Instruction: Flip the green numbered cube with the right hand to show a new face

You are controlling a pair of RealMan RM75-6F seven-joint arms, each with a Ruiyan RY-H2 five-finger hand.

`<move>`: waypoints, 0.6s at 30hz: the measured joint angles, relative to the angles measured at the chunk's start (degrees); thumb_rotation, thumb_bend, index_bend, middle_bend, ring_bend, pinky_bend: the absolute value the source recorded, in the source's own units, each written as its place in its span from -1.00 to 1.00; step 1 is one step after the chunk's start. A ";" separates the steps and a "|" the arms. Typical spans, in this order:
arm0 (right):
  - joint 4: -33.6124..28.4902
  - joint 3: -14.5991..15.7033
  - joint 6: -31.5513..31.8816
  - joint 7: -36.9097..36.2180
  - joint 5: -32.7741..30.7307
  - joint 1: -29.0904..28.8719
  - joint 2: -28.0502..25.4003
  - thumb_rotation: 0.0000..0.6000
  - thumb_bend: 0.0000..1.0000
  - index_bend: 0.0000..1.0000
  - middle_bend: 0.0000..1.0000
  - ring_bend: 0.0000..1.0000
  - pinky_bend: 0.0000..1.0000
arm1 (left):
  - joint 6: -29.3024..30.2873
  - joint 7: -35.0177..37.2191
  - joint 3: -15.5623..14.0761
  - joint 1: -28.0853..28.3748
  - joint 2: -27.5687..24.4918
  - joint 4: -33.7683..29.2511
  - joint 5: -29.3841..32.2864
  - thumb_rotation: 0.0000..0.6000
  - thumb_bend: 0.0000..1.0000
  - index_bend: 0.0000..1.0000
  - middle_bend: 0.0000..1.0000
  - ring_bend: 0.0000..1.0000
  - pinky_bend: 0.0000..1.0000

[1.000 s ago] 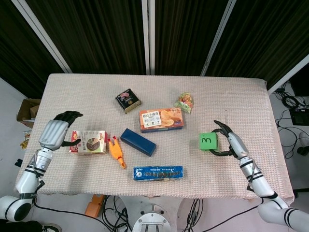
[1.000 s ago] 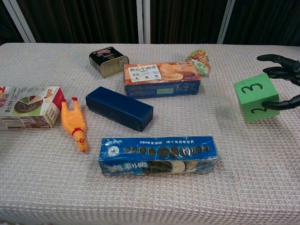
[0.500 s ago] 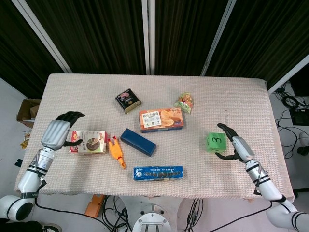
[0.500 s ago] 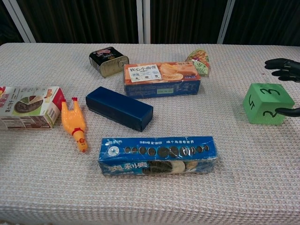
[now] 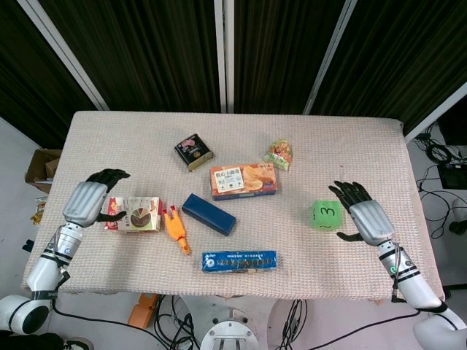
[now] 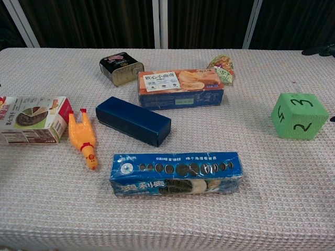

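The green numbered cube (image 5: 326, 214) rests on the cloth at the right, a 3 on top; the chest view shows the cube (image 6: 299, 115) with a 2 on its front face. My right hand (image 5: 364, 219) is just right of it, fingers spread, apart from the cube and holding nothing. Only its fingertips (image 6: 320, 50) show at the chest view's right edge. My left hand (image 5: 90, 200) hovers at the far left beside a snack carton (image 5: 134, 214), fingers curled loosely, gripping nothing.
An orange rubber chicken (image 5: 176, 229), a dark blue box (image 5: 209, 214), a blue cookie pack (image 5: 239, 260), an orange cracker box (image 5: 244, 180), a small tin (image 5: 193, 151) and a candy bag (image 5: 279, 154) lie across the table (image 5: 350, 146).
My right hand pulled the cube rightward, turned it slightly, then let go and drew back to the right. The left hand stayed put.
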State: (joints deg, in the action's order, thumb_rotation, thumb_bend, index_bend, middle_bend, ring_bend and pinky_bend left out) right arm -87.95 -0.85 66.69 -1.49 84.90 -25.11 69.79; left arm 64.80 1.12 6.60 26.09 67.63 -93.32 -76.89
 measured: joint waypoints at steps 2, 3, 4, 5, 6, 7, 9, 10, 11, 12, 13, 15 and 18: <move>-5.25 -0.96 -1.82 8.96 -4.83 -0.73 -1.14 1.00 -1.00 -1.00 -0.99 -1.00 -1.00 | -0.08 0.13 0.04 -0.01 -0.10 0.00 0.18 1.00 -0.65 -0.57 -0.64 -0.71 -0.55; -7.28 -1.39 -2.58 12.54 -7.31 -1.14 -1.53 1.00 -1.00 -1.00 -0.98 -1.00 -1.00 | -0.09 0.23 0.08 -0.03 -0.24 -0.07 0.22 1.00 -0.65 -0.57 -0.64 -0.71 -0.55; -9.70 -1.93 -3.47 17.11 -10.88 -1.79 -1.96 1.00 -1.00 -1.00 -0.96 -1.00 -1.00 | -0.07 0.32 0.11 -0.05 -0.36 -0.14 0.24 1.00 -0.65 -0.57 -0.64 -0.71 -0.55; -11.33 -2.31 -4.03 20.41 -13.69 -2.33 -2.22 1.00 -1.00 -1.00 -0.94 -1.00 -1.00 | -0.05 0.42 0.14 -0.07 -0.47 -0.20 0.25 1.00 -0.65 -0.57 -0.64 -0.71 -0.55; -12.82 -2.66 -4.49 23.65 -16.57 -2.93 -2.41 1.00 -1.00 -1.00 -0.93 -1.00 -1.00 | -0.03 0.57 0.19 -0.09 -0.62 -0.27 0.28 1.00 -0.65 -0.57 -0.64 -0.71 -0.55; -14.62 -3.10 -4.90 27.84 -20.48 -3.79 -2.55 1.00 -1.00 -1.00 -0.92 -1.00 -1.00 | -0.03 0.68 0.22 -0.10 -0.70 -0.31 0.30 1.00 -0.65 -0.57 -0.64 -0.71 -0.55; -16.95 -3.68 -5.16 33.80 -26.35 -5.24 -2.53 1.00 -1.00 -1.00 -0.91 -1.00 -1.00 | -0.15 0.97 0.26 -0.10 -0.88 -0.39 0.35 1.00 -0.65 -0.57 -0.64 -0.71 -0.55; -18.27 -4.01 -5.14 37.48 -30.14 -6.31 -2.34 1.00 -1.00 -1.00 -0.90 -1.00 -1.00 | -0.26 1.06 0.26 -0.08 -0.97 -0.41 0.37 1.00 -0.65 -0.57 -0.64 -0.71 -0.55; -19.14 -4.23 -5.03 40.03 -32.86 -7.15 -2.07 1.00 -1.00 -1.00 -0.89 -1.00 -1.00 | -0.35 1.15 0.25 -0.06 -1.06 -0.42 0.36 1.00 -0.65 -0.57 -0.64 -0.71 -0.55; -19.91 -4.43 -4.87 42.30 -35.40 -8.03 -1.70 1.00 -1.00 -1.00 -0.88 -1.00 -1.00 | -0.40 1.22 0.23 -0.06 -1.10 -0.42 0.35 1.00 -0.65 -0.57 -0.64 -0.71 -0.55; -20.72 -4.66 -4.56 44.77 -38.41 -9.24 -0.97 1.00 -1.00 -1.00 -0.86 -1.00 -1.00 | -0.44 1.28 0.22 -0.06 -1.14 -0.41 0.34 1.00 -0.65 -0.57 -0.64 -0.71 -0.55; -21.44 -4.93 -4.01 47.26 -41.73 -11.07 0.58 1.00 -1.00 -1.00 -0.81 -1.00 -1.00 | -0.49 1.41 0.19 -0.08 -1.27 -0.38 0.33 1.00 -0.65 -0.57 -0.64 -0.71 -0.55; -21.13 -5.21 -3.20 48.62 -43.87 -12.80 3.45 1.00 -1.00 -1.00 -0.68 -1.00 -1.00 | -0.46 1.63 0.23 -0.15 -1.56 -0.38 0.38 1.00 -0.65 -0.57 -0.64 -0.71 -0.55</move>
State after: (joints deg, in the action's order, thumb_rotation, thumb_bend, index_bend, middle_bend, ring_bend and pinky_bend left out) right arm -109.08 -6.06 63.50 47.13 41.04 -37.91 73.24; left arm 64.35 2.75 6.83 25.95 66.07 -93.70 -76.51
